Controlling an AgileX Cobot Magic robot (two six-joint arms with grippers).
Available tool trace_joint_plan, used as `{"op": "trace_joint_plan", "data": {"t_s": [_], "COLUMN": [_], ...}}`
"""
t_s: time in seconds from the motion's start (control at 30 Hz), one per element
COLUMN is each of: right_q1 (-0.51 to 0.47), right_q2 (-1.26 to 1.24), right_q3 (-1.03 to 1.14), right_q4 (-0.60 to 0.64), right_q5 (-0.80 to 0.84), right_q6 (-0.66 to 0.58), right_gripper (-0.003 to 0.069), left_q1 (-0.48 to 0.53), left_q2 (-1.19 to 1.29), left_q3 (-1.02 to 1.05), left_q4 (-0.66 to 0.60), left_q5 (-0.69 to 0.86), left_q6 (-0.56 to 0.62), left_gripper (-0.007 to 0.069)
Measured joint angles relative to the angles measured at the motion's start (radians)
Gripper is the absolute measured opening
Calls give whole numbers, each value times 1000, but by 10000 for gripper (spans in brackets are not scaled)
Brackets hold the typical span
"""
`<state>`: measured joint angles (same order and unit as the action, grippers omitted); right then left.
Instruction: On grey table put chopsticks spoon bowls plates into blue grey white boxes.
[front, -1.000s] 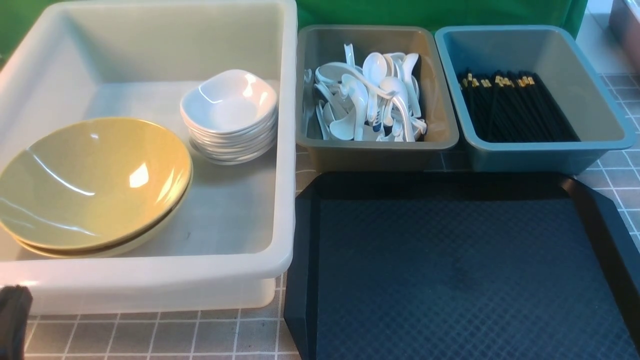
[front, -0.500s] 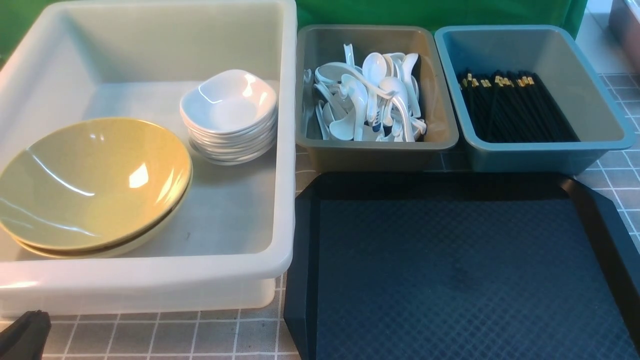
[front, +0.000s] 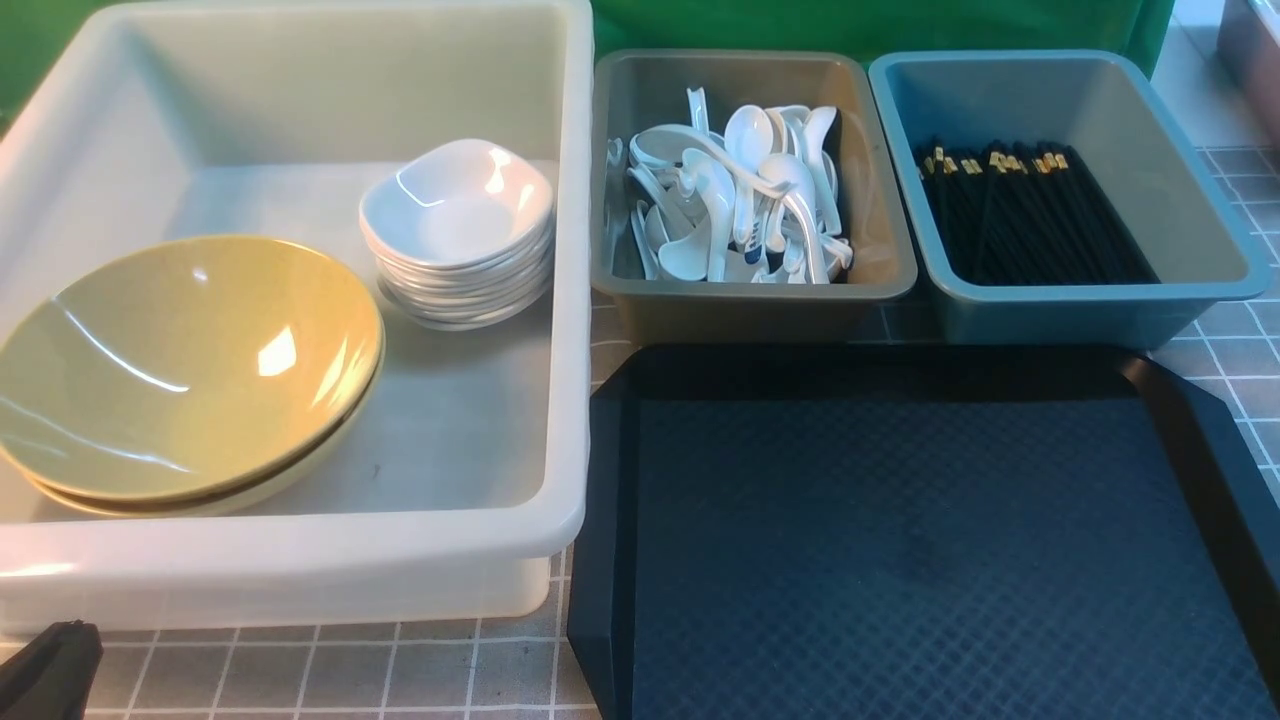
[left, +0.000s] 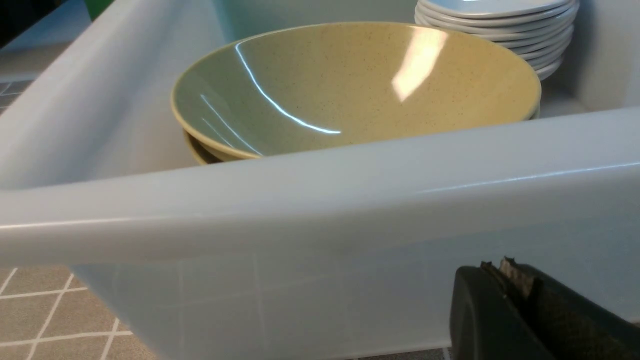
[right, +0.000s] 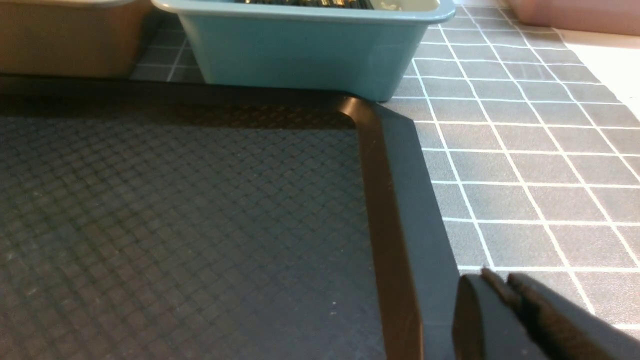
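The white box (front: 300, 560) holds two stacked yellow bowls (front: 190, 360) (left: 350, 85) and a pile of white plates (front: 455, 225) (left: 500, 25). Several white spoons (front: 740, 200) lie in the grey box (front: 750, 300). Black chopsticks (front: 1030, 215) fill the blue box (front: 1080, 305) (right: 300, 50). My left gripper (front: 50, 670) (left: 500, 270) is shut and empty, low over the grey table (front: 350, 670), just outside the white box's near wall (left: 320, 200). My right gripper (right: 492, 280) shows only in its wrist view, jaws together and empty, at the dark tray's right rim.
A dark diamond-textured tray (front: 900, 550) (right: 175, 225) lies empty in front of the grey and blue boxes. Gridded table (right: 525, 150) stretches to its right. A green backdrop (front: 880, 25) rises behind the boxes.
The left gripper's dark tip at the bottom left corner has sunk lower and shifted slightly right, then held still. Nothing in the boxes has moved.
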<state>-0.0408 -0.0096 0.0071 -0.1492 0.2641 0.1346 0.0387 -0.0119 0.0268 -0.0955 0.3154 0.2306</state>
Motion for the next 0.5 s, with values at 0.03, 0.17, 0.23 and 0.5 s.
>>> {"op": "trace_joint_plan", "data": {"t_s": [0.03, 0.17, 0.23, 0.5], "right_q1": [0, 0, 0, 0], "right_q2": [0, 0, 0, 0], "right_q3": [0, 0, 0, 0], "right_q4": [0, 0, 0, 0], "right_q5": [0, 0, 0, 0], "right_q6": [0, 0, 0, 0], "right_gripper": [50, 54, 57, 67], "left_q1": [0, 0, 0, 0], "left_q2": [0, 0, 0, 0], "left_q3": [0, 0, 0, 0], "left_q4": [0, 0, 0, 0], "left_q5": [0, 0, 0, 0], "left_q6": [-2, -3, -3, -6], "left_gripper": [-11, -11, -11, -11]}}
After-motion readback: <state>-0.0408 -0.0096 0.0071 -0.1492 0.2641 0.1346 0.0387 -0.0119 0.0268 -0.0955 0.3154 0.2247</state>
